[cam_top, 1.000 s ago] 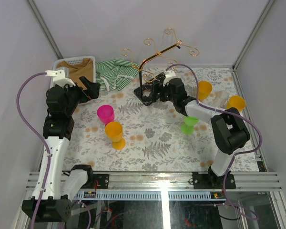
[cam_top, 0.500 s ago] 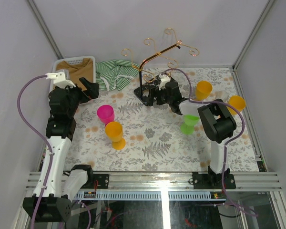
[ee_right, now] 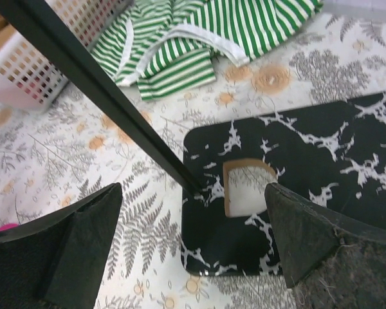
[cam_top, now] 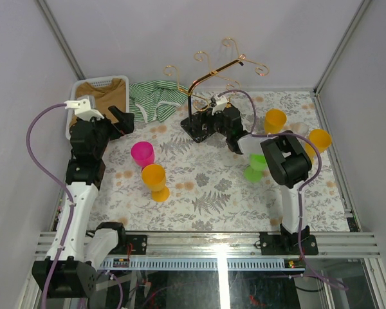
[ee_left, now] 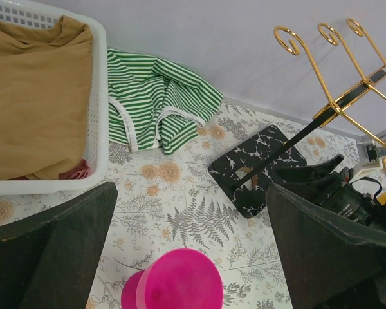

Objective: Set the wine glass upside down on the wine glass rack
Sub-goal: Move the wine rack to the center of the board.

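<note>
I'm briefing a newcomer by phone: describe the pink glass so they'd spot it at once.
Start at the white basket in the table's far left corner. Just in front of it two glasses stand close together. The pink glass is the one closer to the basket; its neighbour is an orange glass.

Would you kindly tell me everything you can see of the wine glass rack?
The wine glass rack stands at the far side of the flowered tablecloth. Its rectangular base looks like black stone with white veins, has rounded corners and a small cut-out in the middle. A thin dark post rises from it and branches into gold arms ending in curled hooks, all empty. The open right hand hovers over the base.
</note>
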You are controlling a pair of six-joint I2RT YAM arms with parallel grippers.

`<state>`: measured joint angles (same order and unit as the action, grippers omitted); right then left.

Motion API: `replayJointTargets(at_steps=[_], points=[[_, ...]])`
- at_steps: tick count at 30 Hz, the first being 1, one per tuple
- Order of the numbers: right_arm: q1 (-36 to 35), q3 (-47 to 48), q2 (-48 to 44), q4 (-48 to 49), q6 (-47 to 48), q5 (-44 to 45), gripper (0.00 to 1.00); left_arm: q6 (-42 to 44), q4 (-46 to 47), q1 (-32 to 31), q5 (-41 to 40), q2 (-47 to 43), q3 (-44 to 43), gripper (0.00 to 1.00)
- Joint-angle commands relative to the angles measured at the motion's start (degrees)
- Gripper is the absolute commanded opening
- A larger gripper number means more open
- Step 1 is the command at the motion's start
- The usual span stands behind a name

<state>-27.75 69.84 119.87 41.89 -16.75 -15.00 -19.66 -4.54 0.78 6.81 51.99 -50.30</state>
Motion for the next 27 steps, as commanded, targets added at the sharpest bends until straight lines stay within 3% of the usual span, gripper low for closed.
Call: replayJointTargets(at_steps=[1, 27], points=[[0.05, 2.62, 2.67, 10.99, -1.92, -1.94, 1.00, 0.26, 5.20, -0.16, -1.34, 0.00, 1.23, 1.00], [-1.01, 14.38, 11.53, 16.47, -1.97, -9.88, 1.00, 0.41, 6.55, -0.22, -3.12, 1.55, 2.27, 1.00]])
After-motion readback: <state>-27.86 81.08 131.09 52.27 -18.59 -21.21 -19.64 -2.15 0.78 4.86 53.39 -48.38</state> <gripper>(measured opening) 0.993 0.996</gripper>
